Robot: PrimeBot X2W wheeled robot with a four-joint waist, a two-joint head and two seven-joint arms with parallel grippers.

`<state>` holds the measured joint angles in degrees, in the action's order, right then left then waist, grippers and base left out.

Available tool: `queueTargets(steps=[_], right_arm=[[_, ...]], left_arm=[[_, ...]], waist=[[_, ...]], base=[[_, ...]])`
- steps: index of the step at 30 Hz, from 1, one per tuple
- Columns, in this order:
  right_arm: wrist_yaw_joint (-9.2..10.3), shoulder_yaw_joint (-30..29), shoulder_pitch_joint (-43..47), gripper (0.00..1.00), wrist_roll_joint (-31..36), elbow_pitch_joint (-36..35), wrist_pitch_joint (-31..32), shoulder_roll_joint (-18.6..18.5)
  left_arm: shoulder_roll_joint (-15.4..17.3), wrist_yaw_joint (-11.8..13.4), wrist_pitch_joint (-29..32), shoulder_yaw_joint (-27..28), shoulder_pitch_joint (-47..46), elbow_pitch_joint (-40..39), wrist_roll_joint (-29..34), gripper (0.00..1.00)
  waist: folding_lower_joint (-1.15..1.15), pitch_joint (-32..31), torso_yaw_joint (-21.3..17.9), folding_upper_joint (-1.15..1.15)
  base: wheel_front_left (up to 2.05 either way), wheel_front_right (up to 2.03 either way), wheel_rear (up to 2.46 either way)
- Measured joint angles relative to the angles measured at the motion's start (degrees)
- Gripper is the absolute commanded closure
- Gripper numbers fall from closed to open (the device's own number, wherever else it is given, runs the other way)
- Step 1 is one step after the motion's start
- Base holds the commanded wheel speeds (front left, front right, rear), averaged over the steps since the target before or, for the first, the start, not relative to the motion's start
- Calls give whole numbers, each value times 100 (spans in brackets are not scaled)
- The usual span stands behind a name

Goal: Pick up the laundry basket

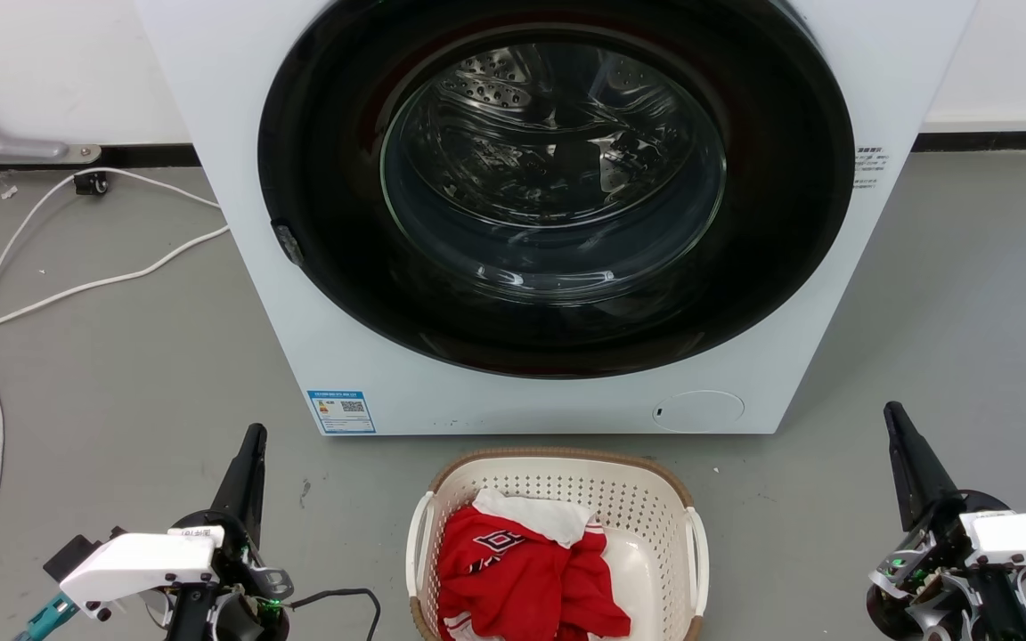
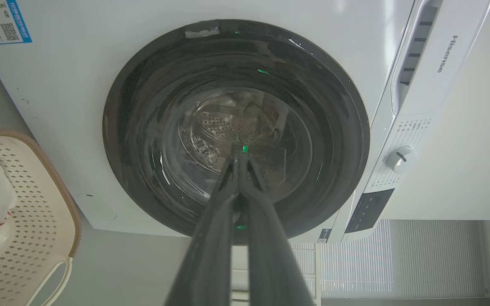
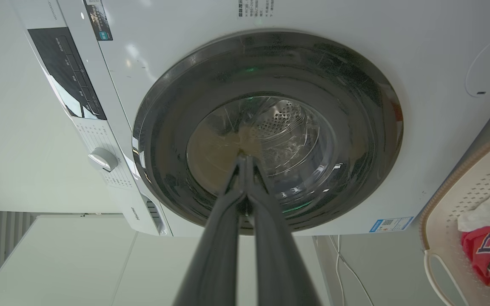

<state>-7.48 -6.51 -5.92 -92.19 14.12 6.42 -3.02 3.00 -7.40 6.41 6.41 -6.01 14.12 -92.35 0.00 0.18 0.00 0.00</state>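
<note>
Cream-white perforated plastic with a brown woven-look rim: the laundry basket (image 1: 620, 503) stands on the floor (image 1: 121, 374) directly in front of the washing machine (image 1: 513, 401), near its base and between the two arms. It holds a crumpled red garment (image 1: 522, 570) with a white cloth (image 1: 535, 516) lying against it. The left gripper (image 1: 254, 438) is low at the robot's left and the right gripper (image 1: 894, 418) low at its right. Each is well apart from the basket and from the white side handles (image 1: 415, 543). Both point towards the machine rather than the basket. In each wrist view the two dark fingers (image 2: 228, 221) meet at their tips and enclose nothing, so neither arm has hold of anything. Judged from this, no part of the task is done: the basket rests wholly on the floor, no handle is touched, and the approach, the opening of the fingers, the grasp and the lift all remain. The floor is smooth grey, faintly scuffed, with a white cable (image 1: 77, 289) trailing across it at the robot's left. Behind the machine rises a white wall (image 1: 50, 80) with a black skirting (image 1: 994, 141). The machine's round door is dark-ringed, its drum visible through the glass.
</note>
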Motion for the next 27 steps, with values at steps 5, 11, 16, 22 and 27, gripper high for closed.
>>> queueTargets(steps=[5, 11, 16, 22, 27], right_arm=[[0, -1, 0, 100, 0, 0, 0, 0], [0, -2, 0, 100, 0, 0, 1, 1], [0, -2, 0, 100, 0, 0, 1, 1], [0, -2, 0, 100, 0, 0, 1, 1], [0, -3, 0, 100, 0, 0, 1, 1]], left_arm=[[0, 0, 0, 1, 0, 0, 0, 100], [-1, 0, 0, 2, 0, 0, 0, 100], [-1, 0, 1, 3, 0, 0, 0, 100], [-2, 0, 1, 4, 0, 0, 1, 100], [-2, 0, 2, 4, 0, 0, 1, 100]], waist=[[0, 0, 0, 0], [0, 0, 0, 0], [0, 0, 0, 0], [0, 0, 0, 0], [0, 0, 0, 0]], base=[[0, 0, 0], [0, 0, 0], [0, 0, 0], [0, 0, 0], [0, 0, 0]])
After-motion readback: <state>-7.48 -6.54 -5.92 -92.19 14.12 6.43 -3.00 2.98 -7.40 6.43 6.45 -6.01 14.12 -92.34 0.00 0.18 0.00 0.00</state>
